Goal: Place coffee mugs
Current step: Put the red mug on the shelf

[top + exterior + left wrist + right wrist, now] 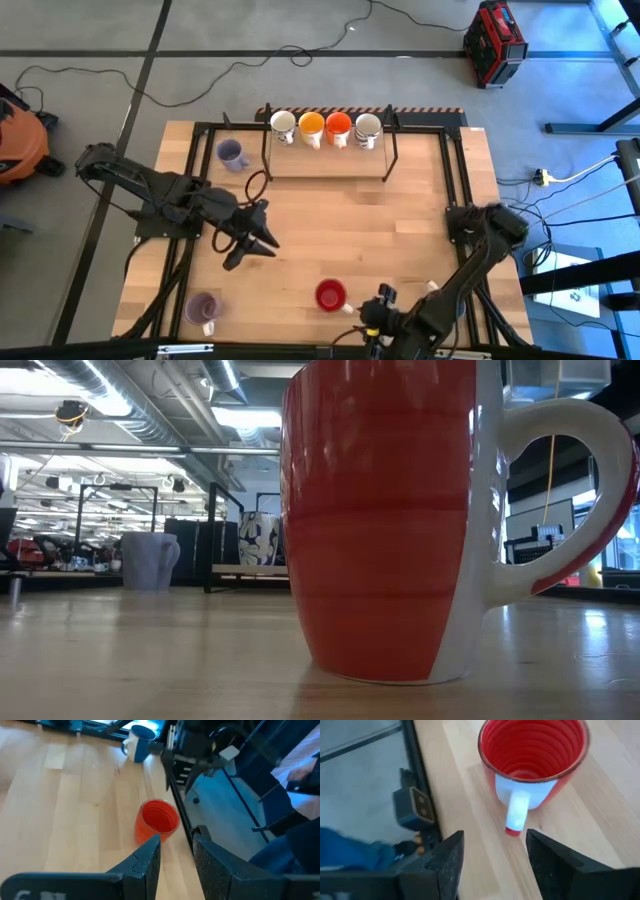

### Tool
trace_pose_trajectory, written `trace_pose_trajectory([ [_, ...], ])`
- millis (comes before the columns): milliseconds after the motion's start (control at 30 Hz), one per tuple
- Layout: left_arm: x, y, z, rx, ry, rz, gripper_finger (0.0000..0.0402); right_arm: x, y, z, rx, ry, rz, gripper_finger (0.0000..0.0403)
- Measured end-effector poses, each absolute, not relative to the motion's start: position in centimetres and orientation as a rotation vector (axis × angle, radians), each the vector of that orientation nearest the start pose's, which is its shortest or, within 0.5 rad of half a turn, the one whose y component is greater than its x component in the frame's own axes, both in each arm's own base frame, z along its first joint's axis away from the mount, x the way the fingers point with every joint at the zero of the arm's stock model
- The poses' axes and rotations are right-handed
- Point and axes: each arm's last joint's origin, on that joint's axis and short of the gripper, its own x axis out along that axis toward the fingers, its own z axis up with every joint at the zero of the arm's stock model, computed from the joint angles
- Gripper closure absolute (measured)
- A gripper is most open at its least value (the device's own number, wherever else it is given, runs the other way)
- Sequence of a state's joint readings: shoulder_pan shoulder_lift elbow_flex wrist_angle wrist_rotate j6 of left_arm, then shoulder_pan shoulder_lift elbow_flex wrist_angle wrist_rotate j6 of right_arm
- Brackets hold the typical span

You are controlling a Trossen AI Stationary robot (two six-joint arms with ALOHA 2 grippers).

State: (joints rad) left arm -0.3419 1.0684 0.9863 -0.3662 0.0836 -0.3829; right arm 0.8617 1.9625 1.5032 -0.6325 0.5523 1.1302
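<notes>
Farthest left, one pale purple mug (203, 308) stands at the near edge of the surface (400, 240), nearer the front than the left hand (262, 243), and a second purple mug (232, 154) stands beyond that hand toward the back. The left hand hovers over the middle of the surface with its fingers (145, 862) a little apart and nothing between them; in its wrist view the red mug (156, 821) lies just ahead of it. Beyond the left hand, on the raised rack (327, 160) at the back, four mugs stand in a row: cream (284, 125), yellow-orange (311, 127), orange-red (338, 127) and white (368, 129). The red mug (331, 295) stands upright near the front edge, its handle (517, 814) pointing at the right hand (372, 312), which sits just beside it. That hand is open and empty, its fingers (451, 857) to either side of the handle's line but clear of it. The risk from here is in the approach: if the right hand closes off-centre or pushes forward first, a finger would probably strike the handle and spin or slide the mug instead of gripping it. A grip on the handle alone looks likely to let the mug swing or tilt when lifted. Both hands are near this mug, so they could collide if both reach in.
</notes>
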Motion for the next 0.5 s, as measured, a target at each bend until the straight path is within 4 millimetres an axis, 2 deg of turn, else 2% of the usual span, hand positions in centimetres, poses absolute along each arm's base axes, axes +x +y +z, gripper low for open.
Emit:
trace_pose_trajectory([
  [267,20.7,-10.2,33.4,-0.337,0.502,-0.308,0.0291,28.9,31.3,16.5,0.281,0.731,-0.316,0.0205],
  [500,20.3,-11.1,33.4,-0.345,0.49,-0.265,0.0291,29.4,31.6,14.6,0.259,0.639,-0.379,0.0211],
])
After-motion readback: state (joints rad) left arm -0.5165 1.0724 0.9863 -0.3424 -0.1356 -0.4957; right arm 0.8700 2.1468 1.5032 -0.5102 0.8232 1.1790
